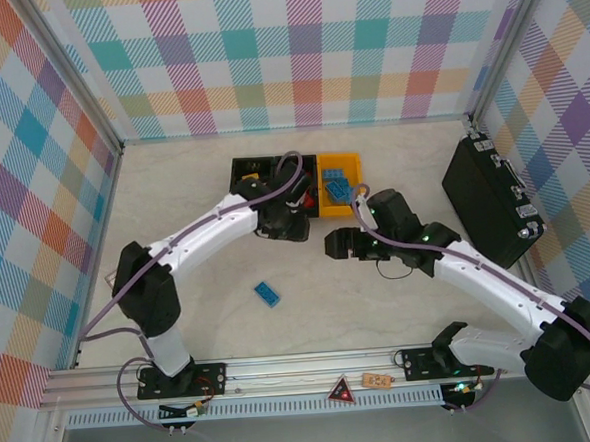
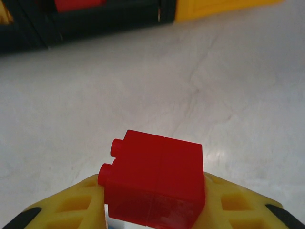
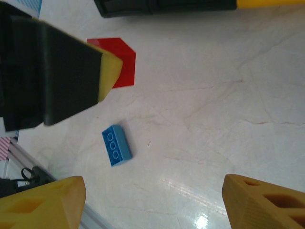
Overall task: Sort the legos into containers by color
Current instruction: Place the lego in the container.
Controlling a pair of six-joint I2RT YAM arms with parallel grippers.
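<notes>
My left gripper (image 2: pixel 153 210) is shut on a red lego (image 2: pixel 155 183), two bricks joined, held a little above the table. In the top view the left gripper (image 1: pixel 293 224) hangs just in front of the containers (image 1: pixel 339 164): two black bins and a yellow-orange bin holding blue legos (image 1: pixel 338 189). One black bin (image 2: pixel 109 16) shows red inside. A blue lego (image 1: pixel 267 294) lies alone on the table, also seen as the blue lego (image 3: pixel 116 145). My right gripper (image 3: pixel 152 205) is open and empty above the table, to the right of that brick; the right gripper (image 1: pixel 337 244) faces left.
A large black hard case (image 1: pixel 489 199) stands at the right wall. Two small cards (image 1: pixel 357 385) lie on the front rail. The left arm crosses over the middle bin. Bare table lies around the blue lego and at the left.
</notes>
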